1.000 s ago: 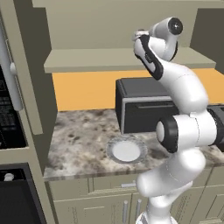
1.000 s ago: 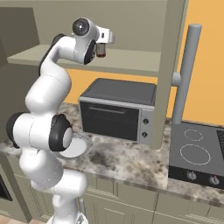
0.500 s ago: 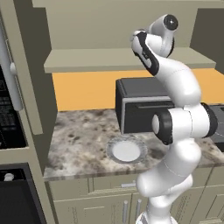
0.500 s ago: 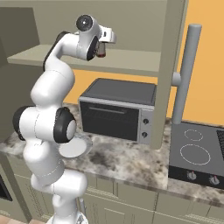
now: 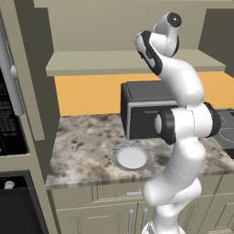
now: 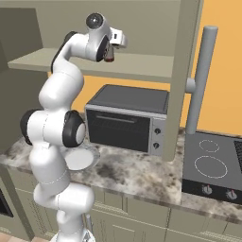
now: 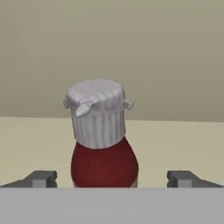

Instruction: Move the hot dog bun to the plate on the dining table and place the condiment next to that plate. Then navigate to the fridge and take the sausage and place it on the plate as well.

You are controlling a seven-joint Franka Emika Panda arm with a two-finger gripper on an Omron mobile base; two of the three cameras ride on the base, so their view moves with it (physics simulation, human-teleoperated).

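Reaching for the condiment on the shelf

The gripper (image 7: 112,179) is raised to the shelf (image 6: 142,66) above the oven (image 6: 126,118), its fingers (image 7: 40,178) spread wide either side of the red condiment bottle (image 7: 103,144) with its white ribbed cap, which stands upright on the shelf. The step in hand looks like the condiment pick-up; next the fingers should advance and close on the body. The bottle's base is cut off, and contact cannot be judged. A plate (image 5: 131,157) sits on the counter.
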